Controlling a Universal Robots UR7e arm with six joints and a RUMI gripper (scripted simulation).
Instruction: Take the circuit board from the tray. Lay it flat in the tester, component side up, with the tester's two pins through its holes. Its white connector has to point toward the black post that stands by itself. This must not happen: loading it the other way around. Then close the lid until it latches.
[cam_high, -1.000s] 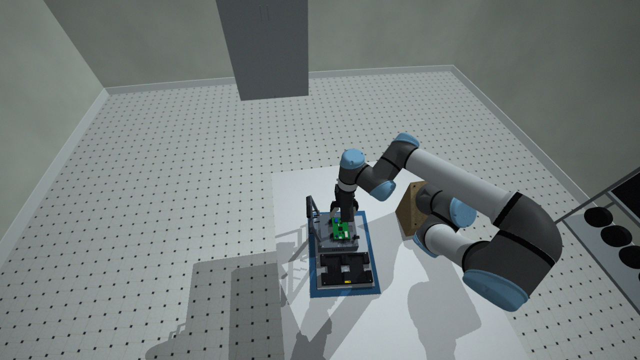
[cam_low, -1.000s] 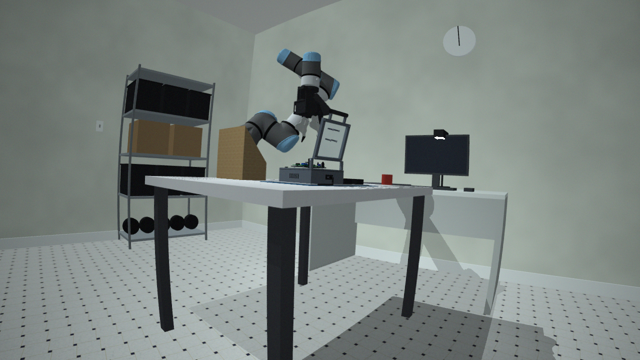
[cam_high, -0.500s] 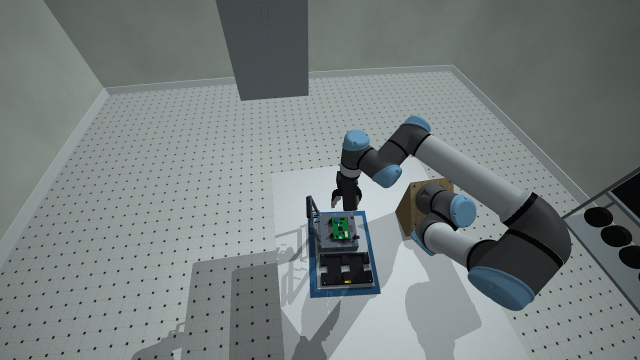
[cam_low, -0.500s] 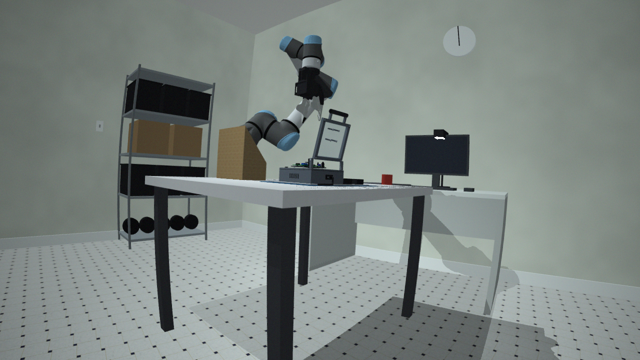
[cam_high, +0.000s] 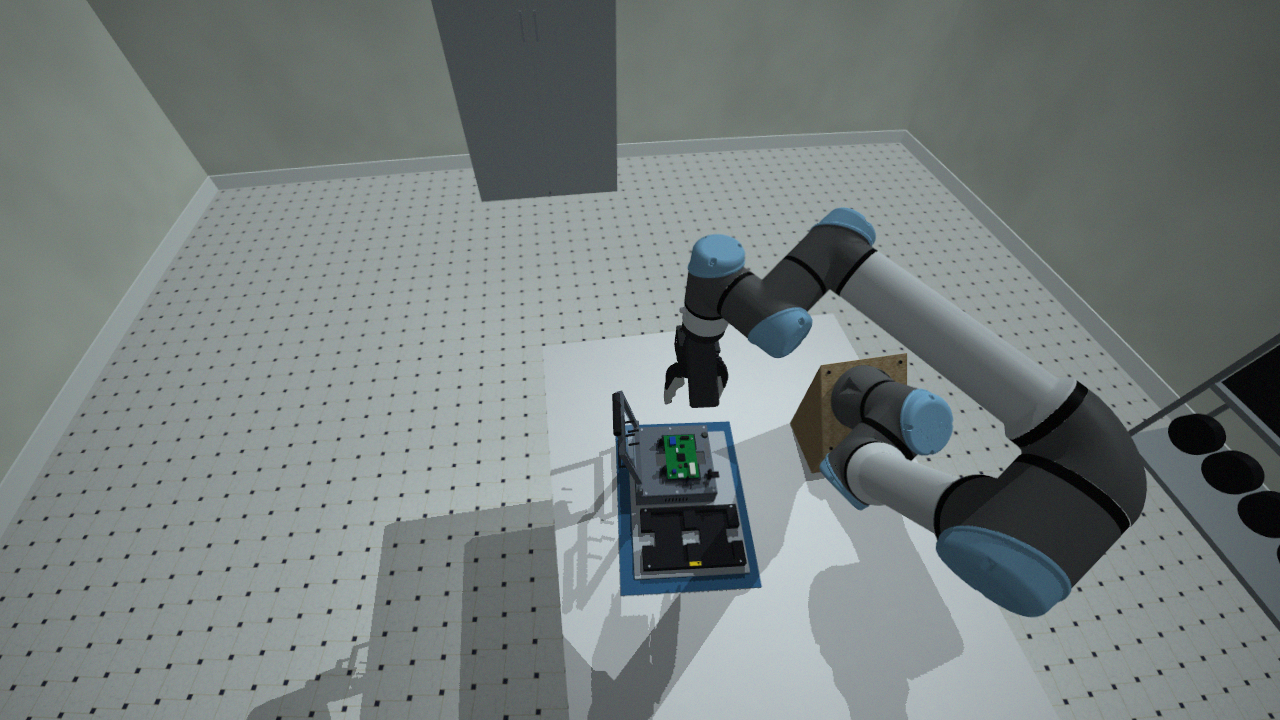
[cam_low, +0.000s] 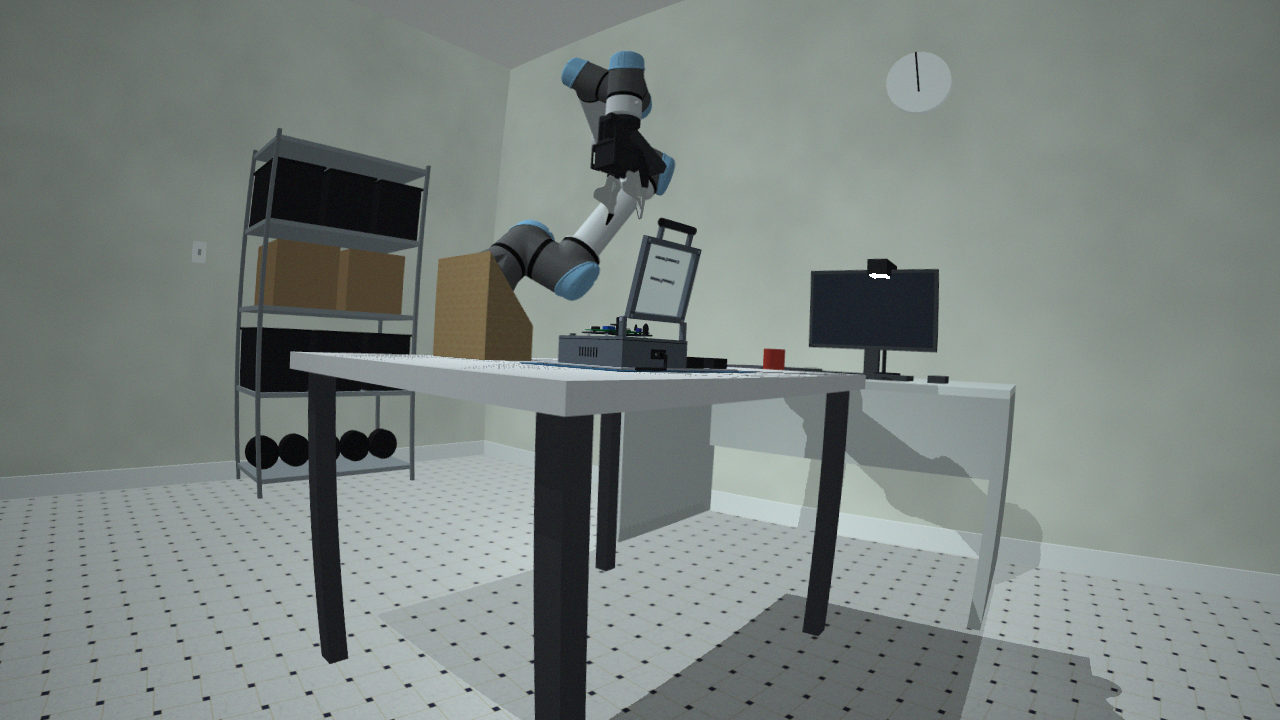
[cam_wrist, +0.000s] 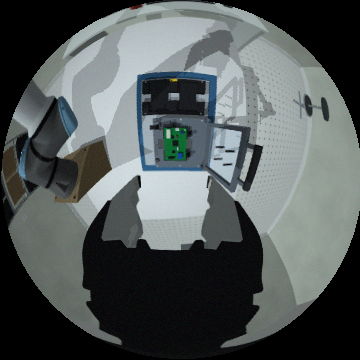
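Lid (cam_high: 618, 414) (cam_low: 664, 279) (cam_wrist: 227, 156) stands raised, likely to allow loading; beside it, the board (cam_high: 687, 445) (cam_low: 614, 330) (cam_wrist: 170, 150) lies component side up on the tester (cam_high: 651, 488) (cam_low: 617, 352) (cam_wrist: 199, 159); the gripper (cam_high: 687, 398) (cam_low: 624, 216) (cam_wrist: 174, 176) hovers clear, fingers apart, holding nothing.

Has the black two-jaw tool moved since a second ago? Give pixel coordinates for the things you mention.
Yes. In the top view, the black two-jaw tool (cam_high: 694, 394) (cam_low: 623, 204) (cam_wrist: 174, 176) has moved back from over the grey tester (cam_high: 676, 492) (cam_low: 597, 351) (cam_wrist: 196, 161), toward the grey cabinet (cam_high: 541, 98).
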